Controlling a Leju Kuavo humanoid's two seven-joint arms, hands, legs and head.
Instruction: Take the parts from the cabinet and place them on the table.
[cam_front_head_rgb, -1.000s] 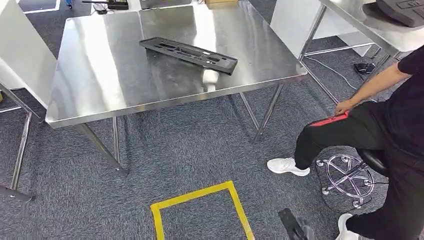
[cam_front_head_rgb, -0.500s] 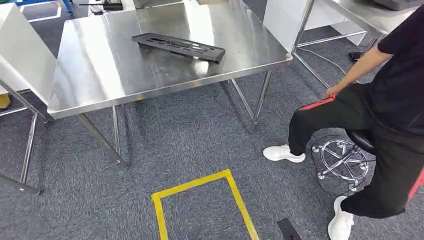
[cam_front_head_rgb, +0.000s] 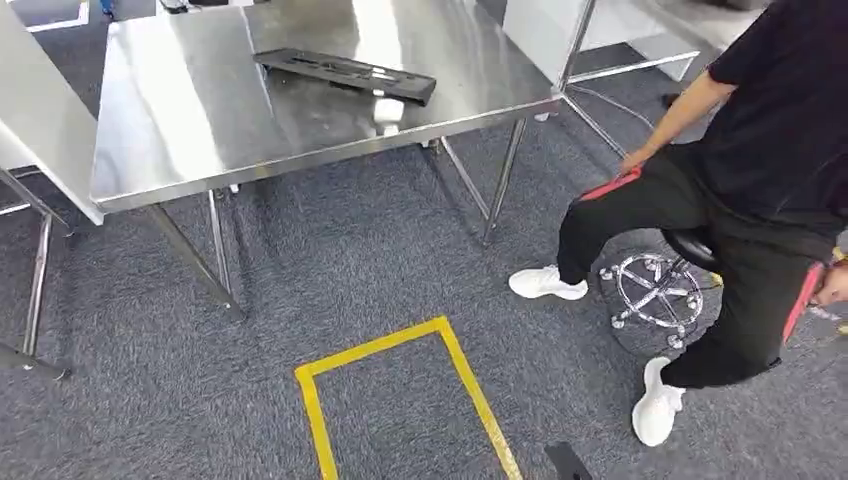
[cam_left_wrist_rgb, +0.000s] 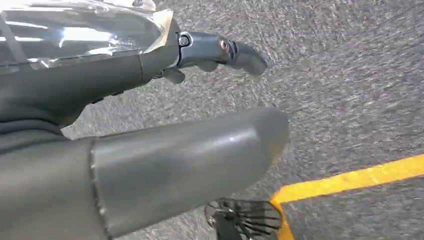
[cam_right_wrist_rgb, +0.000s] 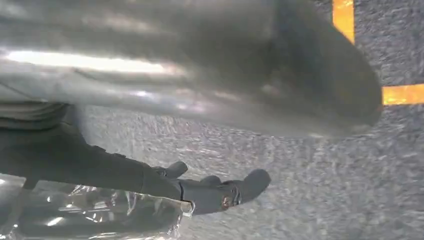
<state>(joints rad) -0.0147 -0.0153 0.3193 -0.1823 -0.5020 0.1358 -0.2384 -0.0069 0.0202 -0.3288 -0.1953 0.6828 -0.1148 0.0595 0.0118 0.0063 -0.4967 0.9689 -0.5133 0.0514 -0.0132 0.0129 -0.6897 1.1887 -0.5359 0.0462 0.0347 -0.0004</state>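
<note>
The left hand (cam_left_wrist_rgb: 165, 135) holds nothing, its dark fingers (cam_left_wrist_rgb: 235, 50) stretched apart from the thick grey thumb over grey carpet (cam_left_wrist_rgb: 350, 75). The right hand (cam_right_wrist_rgb: 210, 125) is likewise empty, its fingers (cam_right_wrist_rgb: 235, 192) spread. In the head view, the long flat black plastic part (cam_front_head_rgb: 345, 74) lies on the shiny steel table (cam_front_head_rgb: 180, 130), upper left of the frame. A yellow tape outline (cam_front_head_rgb: 390, 345) marks the carpet at lower centre; a person in black (cam_front_head_rgb: 760, 170) sits on a stool (cam_front_head_rgb: 655, 290) at right.

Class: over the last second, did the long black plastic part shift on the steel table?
No. The long black plastic part keeps its spot near the steel table's front right corner; the camera turned.
</note>
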